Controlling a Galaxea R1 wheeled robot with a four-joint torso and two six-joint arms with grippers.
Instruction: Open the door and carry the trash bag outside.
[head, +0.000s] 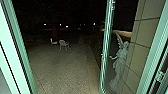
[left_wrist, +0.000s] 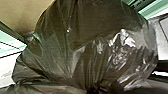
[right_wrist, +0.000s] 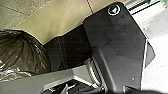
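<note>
Left wrist view, claw: I cannot tell how far open the left claw is, nor what it grips, if anything.
Right claw: its opening and hold can't be told either.
Trash bag: the dark, shiny trash bag (left_wrist: 97, 57) bulges close to the left wrist camera, its folds drawing together at a gathered spot. That gather would be a sensible place to carry it from, as the load would hang below. The right wrist view catches the same bag, near the robot's own parts; keeping it close probably helps it through the doorway.
Doorframe: pale green uprights, 1 on each side, the left upright (head: 18, 50) and the right upright (head: 150, 56), frame the way out.
Door: the door (head: 106, 45) appears nearly edge-on, apparently swung outward, which leaves a gap to pass through. I judge the opening step done and the carrying underway; the likely risk is the bag snagging on the frame.
Statue: 1 winged figure (head: 120, 63) by the stone wall (head: 142, 45), off to the side, perhaps so as not to block the way.
Yard: paving (head: 61, 67) runs out into the dark, with a white chair (head: 64, 44) well beyond the doorway.
</note>
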